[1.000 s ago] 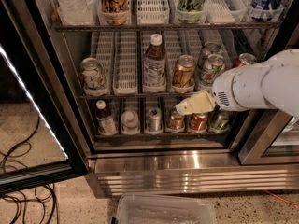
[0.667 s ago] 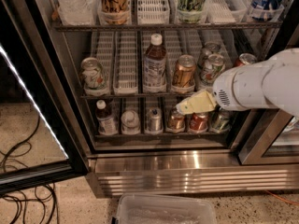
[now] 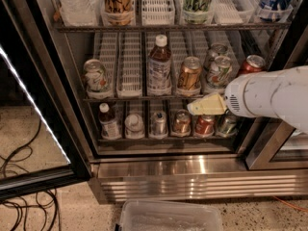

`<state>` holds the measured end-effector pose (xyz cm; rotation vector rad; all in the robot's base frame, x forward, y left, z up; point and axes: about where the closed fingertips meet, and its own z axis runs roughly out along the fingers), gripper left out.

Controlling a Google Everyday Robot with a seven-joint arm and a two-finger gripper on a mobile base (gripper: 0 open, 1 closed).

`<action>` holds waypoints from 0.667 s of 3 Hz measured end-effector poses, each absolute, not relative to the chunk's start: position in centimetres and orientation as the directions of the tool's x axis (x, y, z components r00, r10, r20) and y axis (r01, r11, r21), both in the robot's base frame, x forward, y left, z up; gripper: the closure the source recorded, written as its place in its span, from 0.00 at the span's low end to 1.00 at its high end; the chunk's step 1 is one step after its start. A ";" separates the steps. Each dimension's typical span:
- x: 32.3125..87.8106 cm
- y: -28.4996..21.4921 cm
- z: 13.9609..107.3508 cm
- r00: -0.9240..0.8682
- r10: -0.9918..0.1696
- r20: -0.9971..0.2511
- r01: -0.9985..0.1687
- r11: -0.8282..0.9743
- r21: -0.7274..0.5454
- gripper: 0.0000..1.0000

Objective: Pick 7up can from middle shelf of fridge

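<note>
One 7up can (image 3: 219,72) on middle shelf (image 3: 130,76); gripper (image 3: 202,106) just below it, apart.

Can stands upright at the shelf front, in the right half of the fridge (image 3: 168,170). Gold can (image 3: 189,73) at its 9 o'clock, red can (image 3: 251,64) at its 3, another can (image 3: 216,51) just behind at 12. Gripper sits at the 7up can's 7 o'clock, in front of the shelf lip, tip pointing to 9. White arm (image 3: 274,94) comes in from 3 o'clock. Gripper open or closed: can't tell. Bottle (image 3: 159,66) stands mid-shelf, pale can (image 3: 95,76) far out at 9. Lower shelf (image 3: 144,139) is partly hidden by the gripper. Glass door (image 3: 38,177) stands open at 8 o'clock. Plastic bin (image 3: 168,218) on floor at 6.
</note>
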<state>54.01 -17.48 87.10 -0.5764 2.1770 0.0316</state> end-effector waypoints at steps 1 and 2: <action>54.9 -18.9 87.6 -0.472 -0.338 -0.814 -0.354 0.919 -0.176 0.00; 55.9 -19.9 88.6 -0.392 -0.308 -0.867 -0.310 0.931 -0.191 0.00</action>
